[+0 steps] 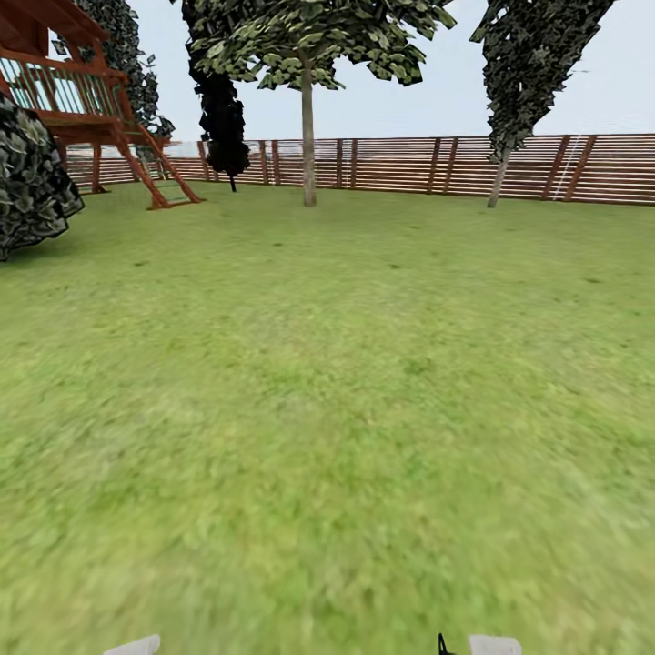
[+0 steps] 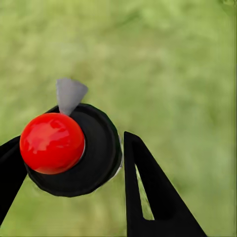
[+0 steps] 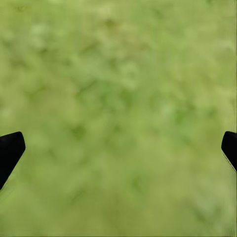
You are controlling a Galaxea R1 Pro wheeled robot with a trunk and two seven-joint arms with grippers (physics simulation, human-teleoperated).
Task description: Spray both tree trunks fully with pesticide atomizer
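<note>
Three trees by the fence at the top of the head view: one dark narrow tree left of centre, one pale-trunked tree (image 1: 308, 136) at upper centre, one leaning tree (image 1: 506, 155) at upper right. One wooden play tower (image 1: 82, 100) at upper left. Wide green lawn (image 1: 327, 409) ringed by a brown slat fence (image 1: 409, 164). In the left wrist view, left tool (image 2: 69, 168) closed around the pesticide atomizer (image 2: 74, 153), red knob on a black cap, low and left. In the right wrist view, right tool (image 3: 118, 148) spread wide over blurred grass.

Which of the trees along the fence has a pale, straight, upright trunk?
The middle tree, standing in front of the fence. The dark tree to its left is black and narrow; the tree at right has a leaning trunk.
</note>
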